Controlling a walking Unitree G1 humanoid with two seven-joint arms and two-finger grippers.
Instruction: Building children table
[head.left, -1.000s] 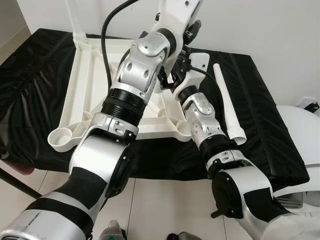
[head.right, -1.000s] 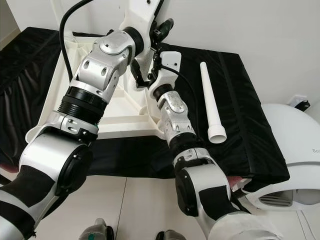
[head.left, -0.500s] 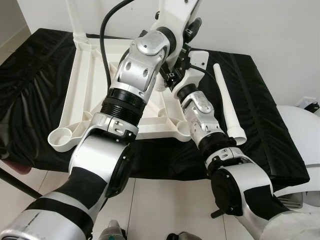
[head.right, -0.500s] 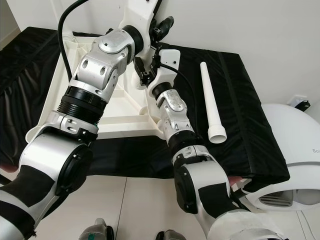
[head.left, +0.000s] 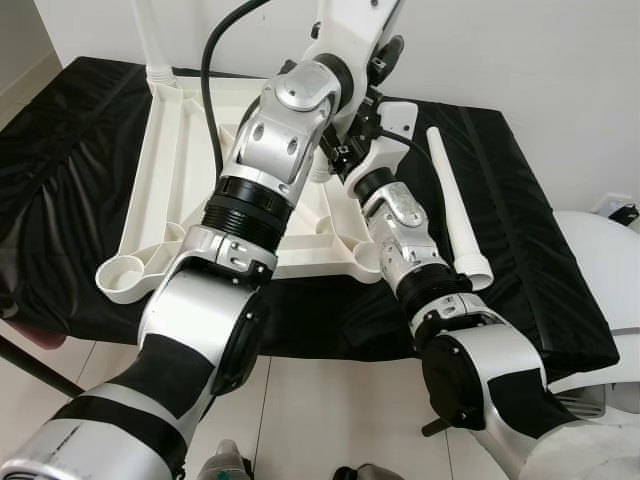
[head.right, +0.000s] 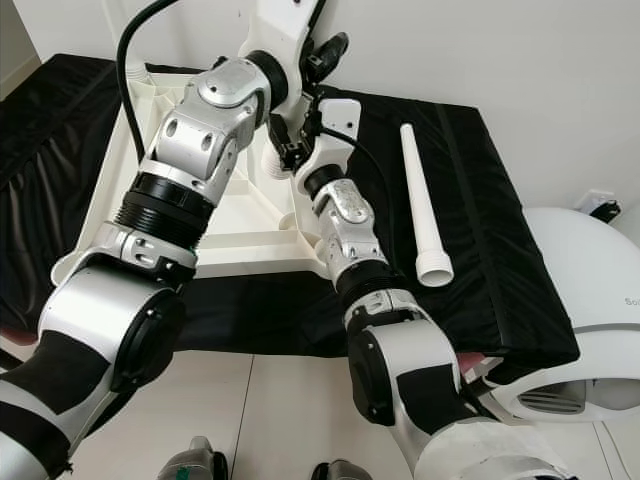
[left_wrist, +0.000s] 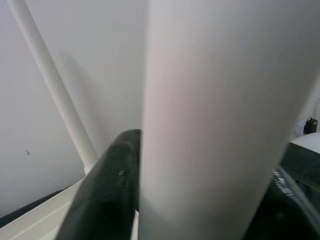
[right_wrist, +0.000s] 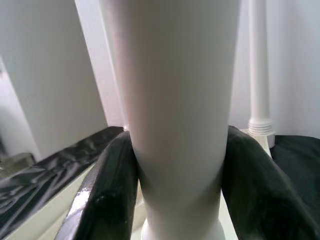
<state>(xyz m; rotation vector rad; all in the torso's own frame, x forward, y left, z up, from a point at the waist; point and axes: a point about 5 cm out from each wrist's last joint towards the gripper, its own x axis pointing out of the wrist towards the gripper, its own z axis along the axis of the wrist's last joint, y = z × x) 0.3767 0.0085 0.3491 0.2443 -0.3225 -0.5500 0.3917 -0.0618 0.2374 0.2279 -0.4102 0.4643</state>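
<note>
The white plastic tabletop lies upside down on a black-covered surface. One white leg stands upright in its far left corner socket. A second upright leg in the air above the tabletop is gripped by both hands. My left gripper is shut on it higher up, one black finger showing beside it. My right gripper is shut on it just above its base, with fingers pressed to both sides. A loose leg lies on the cloth to the right. The near corner sockets are empty.
The black cloth hangs over the front edge, with tiled floor below. A white rounded appliance stands at the right. A white wall runs close behind the surface. My two arms cross over the tabletop's right half.
My right wrist and forearm have barely moved at the leg's base. My right gripper has closed on the leg, my left stays shut on it, and the tabletop has not moved.
</note>
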